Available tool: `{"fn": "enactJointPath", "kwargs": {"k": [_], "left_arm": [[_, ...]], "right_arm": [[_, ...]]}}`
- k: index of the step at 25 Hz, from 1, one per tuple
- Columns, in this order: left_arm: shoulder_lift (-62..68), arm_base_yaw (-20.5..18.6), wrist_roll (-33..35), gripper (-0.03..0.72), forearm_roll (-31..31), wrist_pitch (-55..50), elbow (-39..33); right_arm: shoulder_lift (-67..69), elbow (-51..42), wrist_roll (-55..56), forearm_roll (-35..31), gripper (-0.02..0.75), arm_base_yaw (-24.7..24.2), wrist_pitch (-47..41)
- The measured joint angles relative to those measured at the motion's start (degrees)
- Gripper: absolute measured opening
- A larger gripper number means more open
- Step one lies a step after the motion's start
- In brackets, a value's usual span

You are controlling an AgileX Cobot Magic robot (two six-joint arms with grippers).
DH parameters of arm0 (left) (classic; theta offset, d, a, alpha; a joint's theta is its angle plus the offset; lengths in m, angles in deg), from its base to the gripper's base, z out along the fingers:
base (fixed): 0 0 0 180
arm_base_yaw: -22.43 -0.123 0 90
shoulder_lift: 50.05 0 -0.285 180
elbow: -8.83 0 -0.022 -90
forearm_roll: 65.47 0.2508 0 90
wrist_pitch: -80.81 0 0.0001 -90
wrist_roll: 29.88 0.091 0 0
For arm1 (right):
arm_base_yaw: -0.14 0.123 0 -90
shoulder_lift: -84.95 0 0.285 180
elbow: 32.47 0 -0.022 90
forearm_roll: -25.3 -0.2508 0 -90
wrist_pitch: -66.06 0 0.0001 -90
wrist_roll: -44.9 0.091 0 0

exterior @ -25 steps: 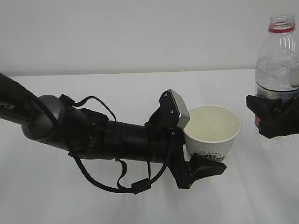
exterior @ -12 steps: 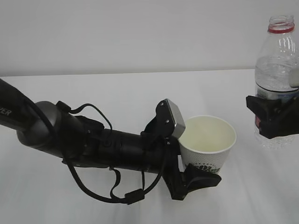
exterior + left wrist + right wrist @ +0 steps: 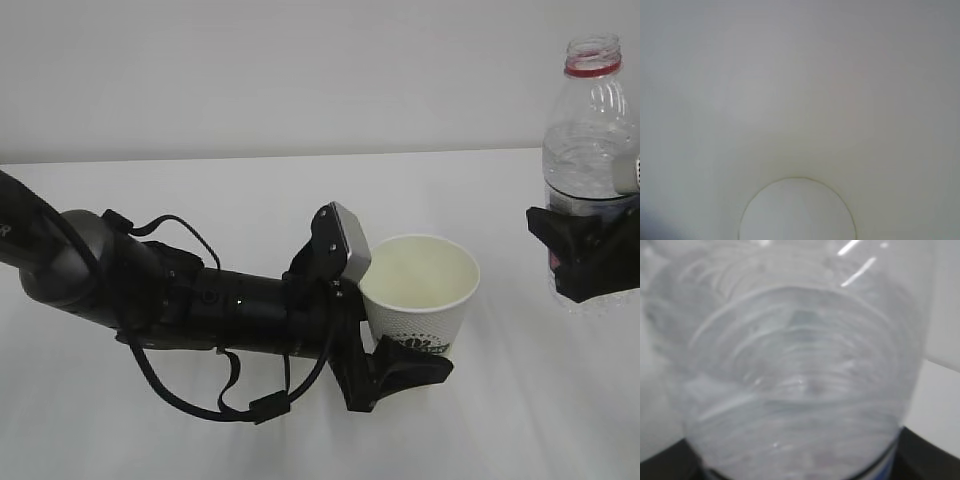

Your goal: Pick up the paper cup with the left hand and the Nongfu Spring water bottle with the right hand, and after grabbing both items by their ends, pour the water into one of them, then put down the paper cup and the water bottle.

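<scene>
Sitting upright, the paper cup (image 3: 418,292) is clamped in the left end effector (image 3: 385,345).

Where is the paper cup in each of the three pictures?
Exterior view: the paper cup sits right of the middle, upright, held by the left hand on its left and lower side.
Left wrist view: only the cup's pale inside fills the picture, its round bottom at the lower edge.
Right wrist view: the cup is not in it; only the water bottle shows.
Shared landmark: the cup's pale inside, seen in the exterior and left wrist views.
</scene>
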Motion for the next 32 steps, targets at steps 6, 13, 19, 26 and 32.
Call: {"fn": "enactJointPath", "kwargs": {"k": [6, 13, 19, 26, 32], "left_arm": [[0.0, 0.0, 0.1, 0.557, 1.9, 0.0, 0.0], [0.0, 0.0, 0.1, 0.557, 2.0, 0.0, 0.0], [0.0, 1.3, 0.1, 0.557, 2.0, -0.3, 0.0], [0.0, 1.4, 0.1, 0.557, 1.5, -0.6, 0.0], [0.0, 1.4, 0.1, 0.557, 1.5, -0.6, 0.0]], "right_arm": [[0.0, 0.0, -2.4, 0.0, 0.485, 0.0, 0.0], [0.0, 0.0, -7.1, 0.0, 0.484, 0.0, 0.0], [0.0, 0.0, -12.4, 0.0, 0.485, 0.0, 0.0], [0.0, 0.0, -17.5, 0.0, 0.484, 0.0, 0.0], [0.0, 0.0, -21.8, 0.0, 0.485, 0.0, 0.0]]}}
